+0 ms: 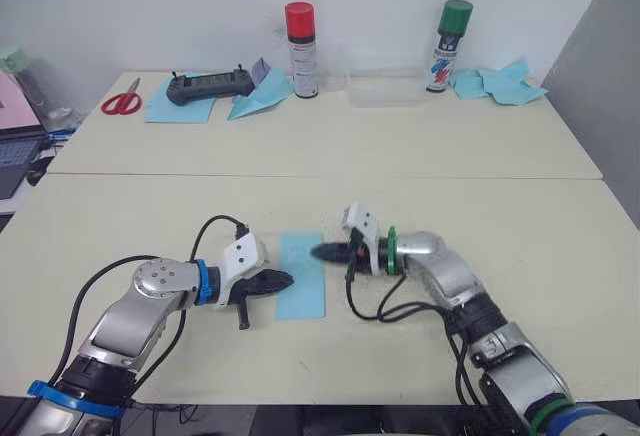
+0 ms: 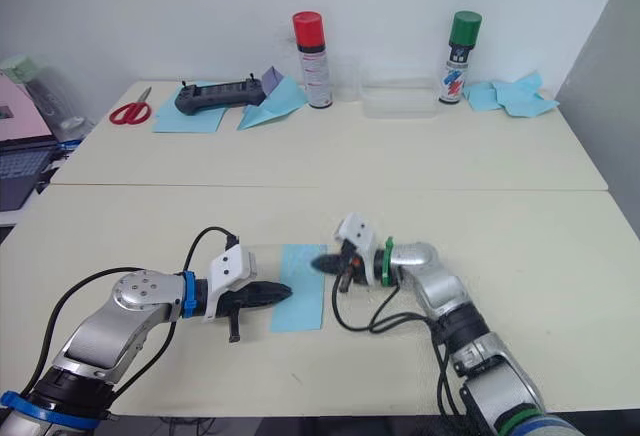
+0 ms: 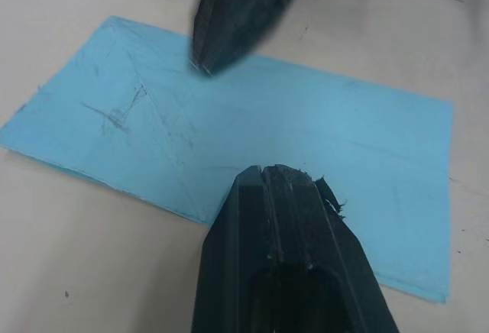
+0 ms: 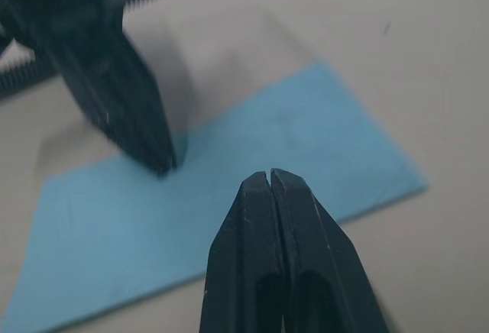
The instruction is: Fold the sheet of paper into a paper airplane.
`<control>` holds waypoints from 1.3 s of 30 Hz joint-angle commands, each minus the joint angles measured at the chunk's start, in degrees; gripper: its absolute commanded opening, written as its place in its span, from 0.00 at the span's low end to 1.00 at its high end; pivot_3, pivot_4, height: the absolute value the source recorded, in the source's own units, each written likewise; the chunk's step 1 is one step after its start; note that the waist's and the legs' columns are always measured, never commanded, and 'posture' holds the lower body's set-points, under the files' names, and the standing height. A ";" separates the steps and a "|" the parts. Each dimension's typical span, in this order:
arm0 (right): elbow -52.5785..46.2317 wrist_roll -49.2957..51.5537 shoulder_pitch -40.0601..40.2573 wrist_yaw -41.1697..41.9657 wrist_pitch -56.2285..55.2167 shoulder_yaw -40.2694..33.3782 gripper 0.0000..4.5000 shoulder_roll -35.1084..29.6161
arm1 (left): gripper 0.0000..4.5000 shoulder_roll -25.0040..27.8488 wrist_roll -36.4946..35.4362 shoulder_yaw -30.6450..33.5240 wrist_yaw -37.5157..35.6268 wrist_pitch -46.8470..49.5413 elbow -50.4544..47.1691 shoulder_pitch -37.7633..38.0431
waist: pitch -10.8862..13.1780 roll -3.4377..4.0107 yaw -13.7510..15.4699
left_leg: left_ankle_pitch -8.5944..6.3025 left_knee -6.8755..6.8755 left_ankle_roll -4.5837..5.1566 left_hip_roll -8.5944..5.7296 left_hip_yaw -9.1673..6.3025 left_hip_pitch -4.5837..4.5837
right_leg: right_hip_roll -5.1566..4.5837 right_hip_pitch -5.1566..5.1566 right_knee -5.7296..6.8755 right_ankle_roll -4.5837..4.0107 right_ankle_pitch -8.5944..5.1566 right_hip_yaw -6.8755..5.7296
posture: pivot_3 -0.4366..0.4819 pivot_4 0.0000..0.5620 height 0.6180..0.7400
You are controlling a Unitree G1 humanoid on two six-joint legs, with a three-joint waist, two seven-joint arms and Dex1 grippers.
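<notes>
While the head views are showing the whole desk (image 1: 560, 256), the wrist views are giving the close detail — the left wrist view is revealing faint crease lines across the sheet of paper (image 3: 252, 134), which are not readable from above. The right wrist view is showing the right gripper (image 4: 270, 176) with its jaws pressed together, holding nothing, its tip hovering over or resting on the sheet; I cannot tell which. The left gripper (image 3: 269, 171) is likewise showing its jaws pressed together, tip lying at the sheet's near long edge.

Lying flat on the front desk, the sheet of paper is sitting between the two grippers: the left one is pointing in at its left edge, the right one is reaching over its right edge near the far end, so the tips are facing each other across the blue strip, close but apart.

Bare desk is lying all around the sheet. Well apart, on the rear desk, are standing a red-capped spray can (image 1: 301, 48) and a green-capped spray can (image 1: 450, 44) — plus scissors (image 1: 122, 102), a black controller (image 1: 210, 86) and crumpled blue scraps (image 1: 500, 83).
</notes>
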 commanded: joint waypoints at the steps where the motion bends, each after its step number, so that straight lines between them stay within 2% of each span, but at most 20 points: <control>1: -0.47 -2.12 0.91 1.23 1.37 2.79 0.01 -0.74 | 0.00 0.55 2.08 -1.76 0.41 2.54 0.41 2.15 | -0.04 -0.02 -0.01 | 0.00 -0.02 0.00 0.00 -0.01 0.03 | 0.00 0.00 -0.06 0.00 0.00 -0.02 | 0.48 0.27 1.00; 5: -2.18 -4.00 3.28 6.52 1.28 7.84 0.01 -3.90 | 0.00 0.49 2.01 -2.17 1.00 3.64 -2.21 4.16 | -0.17 -0.07 -0.01 | -0.03 -0.17 -0.01 0.01 -0.01 0.02 | -0.02 0.03 -0.30 0.10 0.05 -0.04 | 0.48 0.27 1.00; 14: -12.93 -1.32 8.36 18.62 12.29 15.17 0.01 -11.42 | 0.00 0.11 1.43 -1.86 2.82 5.73 -5.09 6.60 | -1.45 0.00 0.12 | -0.11 -0.85 -0.09 -0.05 -0.09 0.14 | -0.04 0.07 -0.37 0.16 -0.31 -0.11 | 0.48 0.27 1.00; 20: -16.98 0.77 10.07 21.57 17.27 17.54 0.01 -14.02 | 0.00 0.54 1.31 -1.24 3.14 6.29 -5.80 7.63 | -1.81 -0.14 0.12 | -0.26 -0.87 -0.18 -0.05 -0.10 0.16 | -0.04 0.09 -0.38 0.22 -0.54 -0.12 | 0.48 0.27 1.00; 24: -20.02 3.27 9.86 22.01 18.12 13.66 0.01 -16.33 | 0.00 0.22 1.53 -1.49 3.04 6.12 -4.82 6.36 | -1.88 -0.28 0.29 | -0.33 -0.87 -0.22 -0.05 -0.17 0.15 | -0.06 0.12 -0.38 0.16 -0.66 -0.19 | 0.48 0.27 1.00; 28: -24.71 8.98 7.85 17.70 20.70 2.76 0.01 -16.63 | 0.00 -0.68 1.59 -1.65 2.90 4.91 -2.44 4.47 | -1.67 -0.28 0.87 | -0.33 -0.85 -0.23 -0.10 -0.22 0.12 | -0.09 0.13 -0.39 0.16 -0.67 -0.24 | 0.48 0.27 1.00; 31: -25.11 9.81 6.33 10.28 19.77 -2.83 0.01 -13.02 | 0.00 -2.39 2.09 -2.11 2.85 3.24 0.57 2.08 | -1.49 -0.16 1.06 | -0.32 -0.83 -0.23 -0.12 -0.22 0.10 | -0.10 0.10 -0.35 0.20 -0.61 -0.21 | 0.48 0.27 1.00; 35: -20.36 5.59 5.94 1.15 15.54 -3.10 0.01 -7.83 | 0.00 -4.64 1.25 -1.66 2.60 3.02 2.67 -0.36 | -1.46 -0.10 1.51 | -0.24 -0.81 -0.17 -0.12 -0.24 0.14 | -0.08 0.09 -0.32 0.29 -0.46 -0.23 | 0.48 0.27 1.00; 39: -15.11 2.15 5.93 -1.24 10.95 -0.01 0.01 -5.36 | 0.00 -5.84 -2.04 1.78 2.36 5.52 3.53 -2.37 | -1.36 -0.19 1.75 | -0.20 -0.67 -0.15 -0.21 -0.15 0.09 | -0.21 -0.05 -0.37 0.30 -0.46 -0.19 | 0.48 0.27 1.00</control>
